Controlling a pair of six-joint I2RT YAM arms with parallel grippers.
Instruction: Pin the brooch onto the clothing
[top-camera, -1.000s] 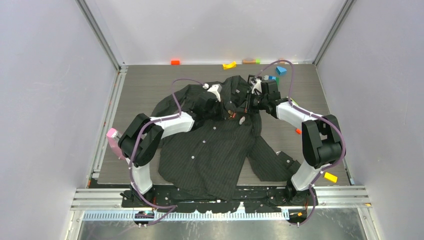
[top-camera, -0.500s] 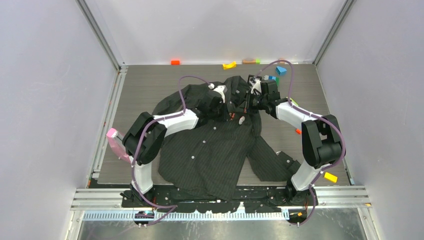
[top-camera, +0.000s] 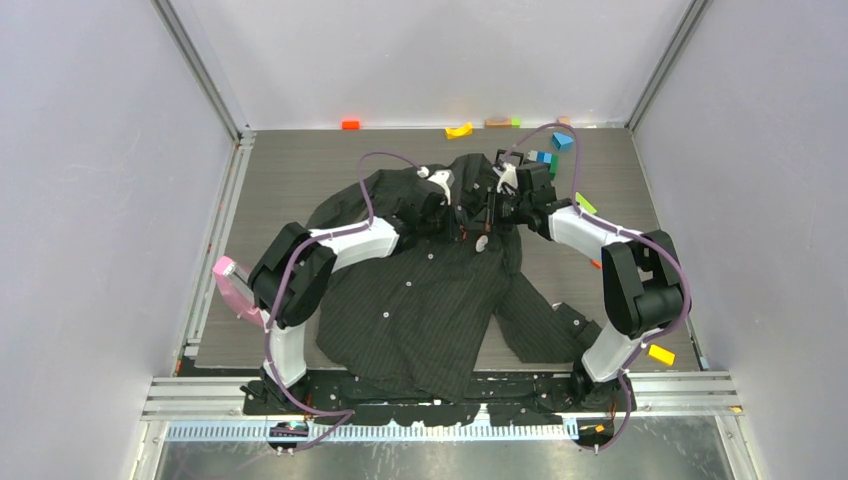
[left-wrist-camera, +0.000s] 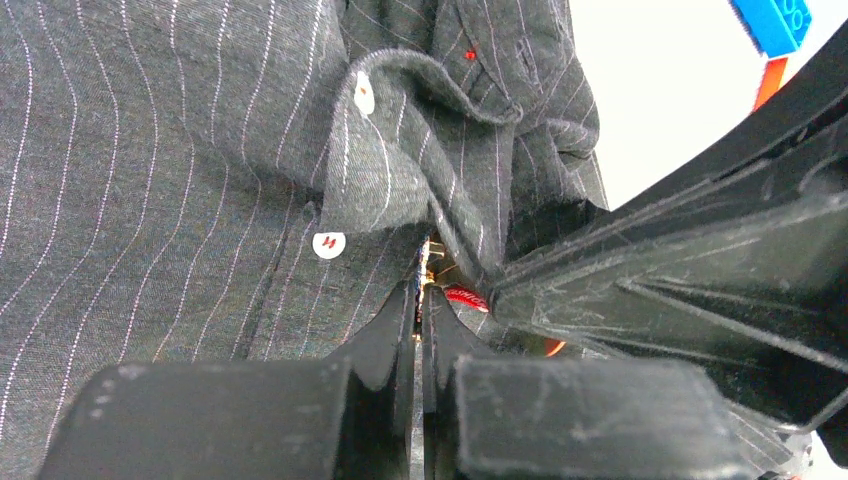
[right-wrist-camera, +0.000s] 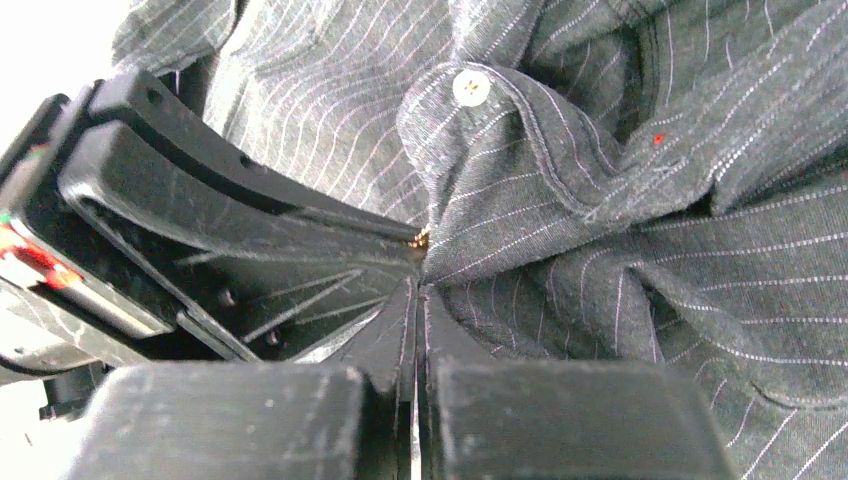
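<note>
Charcoal shirt overhangs near edge of table.

There is one dark charcoal pinstriped button-up shirt. Two black-and-white robot arms reach over it: the left arm and the right arm. Yellow plastic blocks number two, the far yellow block and the near yellow block. One pink object shows at the left. The left wrist view shows two small white buttons.

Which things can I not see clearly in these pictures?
- Left wrist: of the brooch only a red edge and gold pin parts show; the right gripper hides the rest.
- Right wrist: only a gold speck; a shirt fold hides whether the pin pierces cloth.
- Top: the meeting point is too small to read.
</note>
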